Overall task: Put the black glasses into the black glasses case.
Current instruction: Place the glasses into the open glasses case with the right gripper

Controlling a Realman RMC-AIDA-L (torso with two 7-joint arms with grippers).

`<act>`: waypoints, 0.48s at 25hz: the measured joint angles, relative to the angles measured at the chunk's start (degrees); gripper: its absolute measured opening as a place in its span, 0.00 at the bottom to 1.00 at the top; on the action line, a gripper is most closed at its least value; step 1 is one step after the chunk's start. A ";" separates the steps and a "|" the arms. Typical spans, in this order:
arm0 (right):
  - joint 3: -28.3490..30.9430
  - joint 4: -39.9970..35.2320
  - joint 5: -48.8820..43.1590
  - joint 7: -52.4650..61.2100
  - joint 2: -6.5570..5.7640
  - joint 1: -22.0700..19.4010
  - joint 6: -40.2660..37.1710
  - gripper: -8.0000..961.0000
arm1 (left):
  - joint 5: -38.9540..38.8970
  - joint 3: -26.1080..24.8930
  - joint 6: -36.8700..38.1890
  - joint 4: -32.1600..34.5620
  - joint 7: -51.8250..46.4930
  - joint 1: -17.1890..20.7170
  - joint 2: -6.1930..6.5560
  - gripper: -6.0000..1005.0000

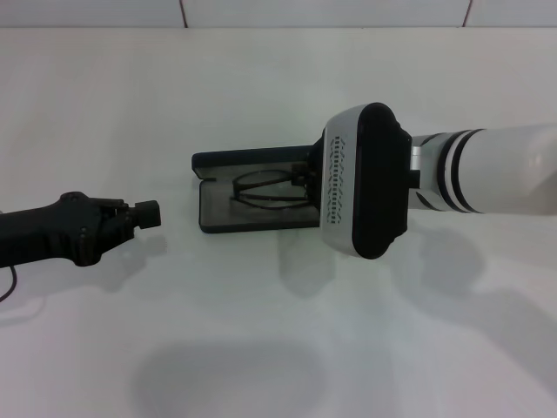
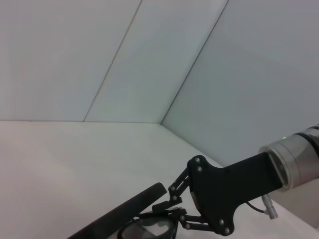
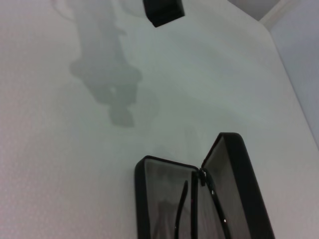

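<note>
Left gripper (image 1: 150, 213) is sitting idle at about 9 o'clock of the case, well apart from it, low over the white table (image 1: 261, 348). Its fingers are pressed together. Likely parked out of the way so the other arm is working alone.

Black glasses case (image 1: 218, 218) is lying open mid-table, lid (image 1: 248, 159) standing up at the 12 o'clock side, grey-lined tray facing up, so the opening is staying free for a drop from above. Black glasses (image 1: 265, 192) are held over the tray by the right gripper, lenses toward the lid; one temple arm (image 3: 180, 209) is showing over the tray in the right wrist view.

Right gripper (image 2: 174, 211) is reaching in from 3 o'clock, wrist housing covering the case's right end in the head view. In the left wrist view its linkage fingers are closing around the frame beside a lens (image 2: 144, 229), so it looks pinched on the glasses, though contact is partly hidden. Judgement: it is holding the frame by one end so the rest can settle flat in the tray; release and lid closing not yet done.
</note>
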 joint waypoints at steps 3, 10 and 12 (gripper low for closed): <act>0.00 0.45 0.00 0.71 0.00 0.35 0.42 0.10 | 0.00 0.02 0.02 -0.04 0.12 0.01 -0.06 0.02; -1.15 1.85 0.46 1.97 0.00 1.33 2.51 0.09 | 0.08 0.05 0.09 -0.04 0.20 0.09 -0.17 0.02; -1.33 1.85 0.79 2.00 0.00 1.45 2.71 0.09 | 0.08 0.05 0.13 -0.03 0.17 -0.02 -0.17 0.02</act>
